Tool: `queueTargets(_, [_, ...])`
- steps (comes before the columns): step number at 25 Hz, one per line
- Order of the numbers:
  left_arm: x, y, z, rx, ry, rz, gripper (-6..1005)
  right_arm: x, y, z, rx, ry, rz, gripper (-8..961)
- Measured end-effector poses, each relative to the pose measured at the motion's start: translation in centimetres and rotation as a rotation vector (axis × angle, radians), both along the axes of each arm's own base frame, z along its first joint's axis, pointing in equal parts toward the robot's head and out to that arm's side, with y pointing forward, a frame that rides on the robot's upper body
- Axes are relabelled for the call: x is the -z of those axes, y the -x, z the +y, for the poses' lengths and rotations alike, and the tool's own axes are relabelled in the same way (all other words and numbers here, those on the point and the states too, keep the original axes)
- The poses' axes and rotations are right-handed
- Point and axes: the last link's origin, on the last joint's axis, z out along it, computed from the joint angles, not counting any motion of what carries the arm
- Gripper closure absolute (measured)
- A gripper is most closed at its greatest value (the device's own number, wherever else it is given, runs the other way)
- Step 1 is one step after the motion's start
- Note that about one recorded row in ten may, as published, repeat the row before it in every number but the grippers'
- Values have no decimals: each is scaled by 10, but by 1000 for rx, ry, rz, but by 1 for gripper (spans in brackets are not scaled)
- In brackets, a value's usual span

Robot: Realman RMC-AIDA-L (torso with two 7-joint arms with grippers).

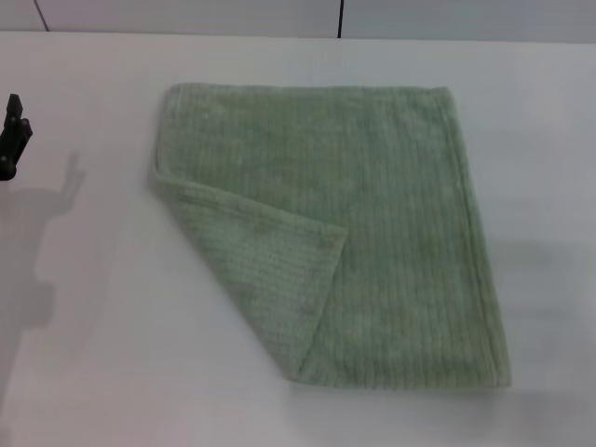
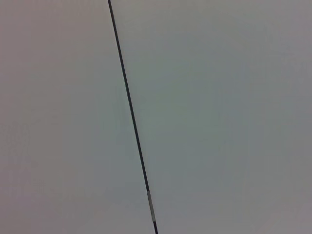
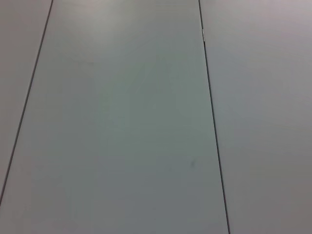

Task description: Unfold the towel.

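Observation:
The pale sage-green towel point(image 1: 372, 214) lies flat on the white table point(image 1: 93, 354) in the head view. Its near left corner is folded over onto the cloth as a triangular flap point(image 1: 270, 270), its tip near the towel's middle. My left gripper point(image 1: 13, 138) shows only as a dark part at the far left edge, well away from the towel and above the table. My right gripper is out of view. Both wrist views show only plain grey panels with dark seams, no towel and no fingers.
The table's far edge point(image 1: 279, 37) runs along the top of the head view, with a grey wall and dark seams behind it. Bare table surface surrounds the towel on all sides.

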Motion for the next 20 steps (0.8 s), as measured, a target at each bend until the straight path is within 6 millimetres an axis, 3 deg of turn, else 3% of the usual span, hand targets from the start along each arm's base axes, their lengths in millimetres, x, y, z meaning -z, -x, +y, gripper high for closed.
queueTargets(20, [0, -1, 3, 3, 3, 2, 139, 1, 3, 4, -7, 3, 7, 212])
